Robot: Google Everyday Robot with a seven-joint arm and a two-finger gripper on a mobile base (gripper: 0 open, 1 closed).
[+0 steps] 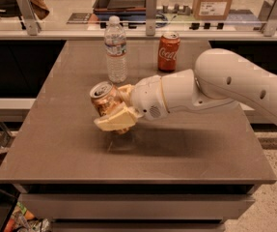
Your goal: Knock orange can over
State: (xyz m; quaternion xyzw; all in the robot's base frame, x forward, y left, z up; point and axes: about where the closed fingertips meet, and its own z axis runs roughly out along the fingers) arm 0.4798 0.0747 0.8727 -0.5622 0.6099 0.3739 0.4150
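arm [234, 83]: stretched out, wrist horizontal | gripper [113, 109]: low, clamped on orange can [102, 95]

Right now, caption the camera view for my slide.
Pincer grips tilted orange can over the table, near bottle and red can.

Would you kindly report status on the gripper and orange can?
Gripper mid-table, shut on pale orange-gold metallic drink can. Can tilted, not yet flat. Clear plastic water bottle behind, apart.

Near the middle of the flat brown table [56, 144]: tilted pale orange-gold metal drink can [103, 96], clasped in the cream two-finger gripper [115, 109] reaching in from the right. Behind, upright clear plastic water bottle [116, 50]; right of that, red-orange cola can [169, 52], apart.
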